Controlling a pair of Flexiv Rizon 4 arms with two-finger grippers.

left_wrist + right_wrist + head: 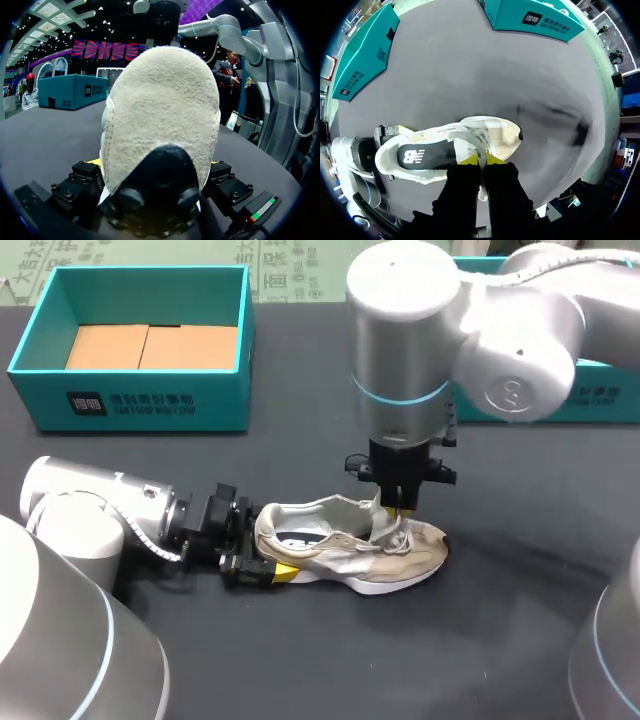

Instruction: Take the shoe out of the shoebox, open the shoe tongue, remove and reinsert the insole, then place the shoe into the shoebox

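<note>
Pale shoe rests on its sole about mid-table, a little toward the near edge, toe toward the right edge and heel toward the left, with the dark insole seated inside. At the heel, the left gripper lies low over the table with one finger clamped on each side of the heel; the right gripper hangs straight down from above, jaws nearly closed, pinching the tongue between its yellow tips. Open teal shoebox sits in the far left corner, well apart from the shoe; second teal box at the far right edge, partly hidden behind the right arm.
</note>
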